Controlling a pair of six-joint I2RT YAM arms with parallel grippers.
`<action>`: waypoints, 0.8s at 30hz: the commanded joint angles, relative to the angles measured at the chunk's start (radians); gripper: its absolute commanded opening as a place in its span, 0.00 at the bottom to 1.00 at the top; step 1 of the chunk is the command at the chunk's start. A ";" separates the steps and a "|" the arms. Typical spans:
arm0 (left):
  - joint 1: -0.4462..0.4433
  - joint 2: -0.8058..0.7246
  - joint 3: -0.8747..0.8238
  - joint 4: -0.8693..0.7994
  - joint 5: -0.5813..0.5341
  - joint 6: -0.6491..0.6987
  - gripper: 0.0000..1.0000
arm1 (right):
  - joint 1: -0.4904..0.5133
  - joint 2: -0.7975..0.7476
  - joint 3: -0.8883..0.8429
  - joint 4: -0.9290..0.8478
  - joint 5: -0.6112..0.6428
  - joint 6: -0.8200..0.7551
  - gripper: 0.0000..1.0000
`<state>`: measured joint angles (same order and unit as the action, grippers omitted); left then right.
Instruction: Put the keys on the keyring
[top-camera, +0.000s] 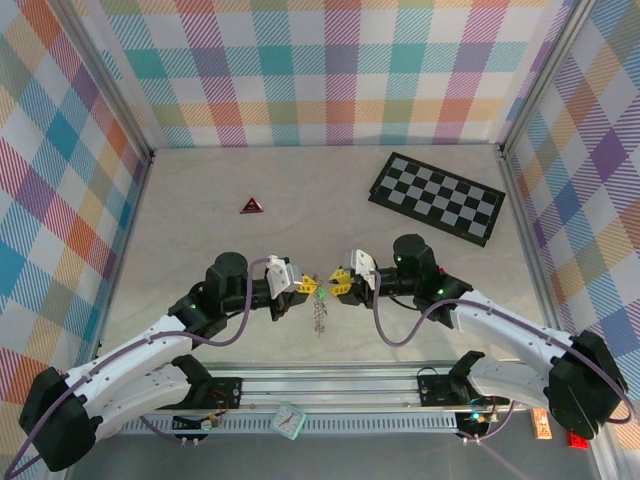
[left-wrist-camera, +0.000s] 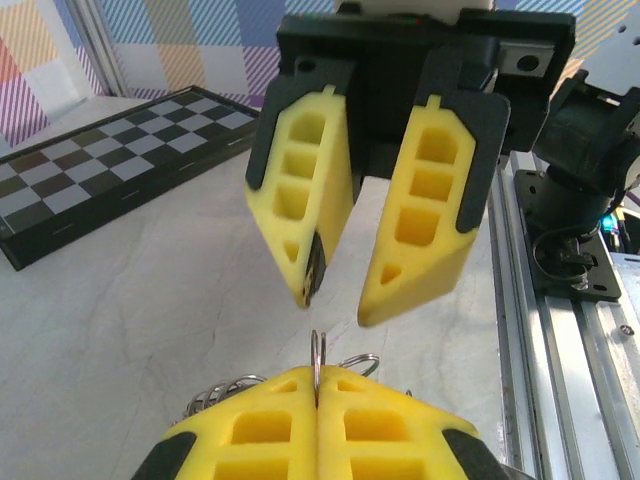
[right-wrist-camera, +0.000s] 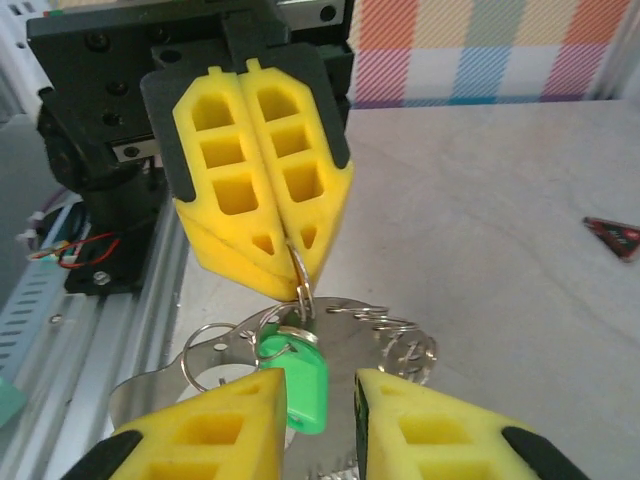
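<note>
Left gripper (right-wrist-camera: 288, 262) clamped shut on keyring (right-wrist-camera: 299, 272), pinched at the fingertips. Keys (right-wrist-camera: 400, 345) and green tag (right-wrist-camera: 298, 385) hang beneath. Right gripper (left-wrist-camera: 338, 300) faces it just beside, jaws parted, holding nothing. Bare worktop (top-camera: 200, 240) around the pair. Chessboard (top-camera: 437, 197) at 1 o'clock and red-and-black triangle (top-camera: 250, 206) at 11 are well apart. Rail (top-camera: 330, 385) near at 6.

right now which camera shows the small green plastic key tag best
The right wrist view: the green plastic tag hangs large and sharp below the thin silvery metal ring pinched in the shut left gripper. The top external view gives it as a tiny green speck.
</note>
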<state>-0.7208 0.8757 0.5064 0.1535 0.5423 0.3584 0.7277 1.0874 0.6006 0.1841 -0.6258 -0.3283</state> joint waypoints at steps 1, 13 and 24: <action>-0.009 -0.011 -0.005 0.081 0.047 0.025 0.00 | -0.001 0.026 0.051 0.074 -0.105 0.028 0.25; -0.009 0.001 -0.009 0.107 0.076 0.018 0.00 | 0.005 0.084 0.055 0.138 -0.139 0.059 0.20; -0.009 0.016 -0.015 0.135 0.077 0.005 0.00 | 0.015 0.118 0.066 0.191 -0.160 0.087 0.05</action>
<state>-0.7204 0.8894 0.4946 0.2127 0.5808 0.3622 0.7326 1.1946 0.6315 0.3088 -0.7471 -0.2562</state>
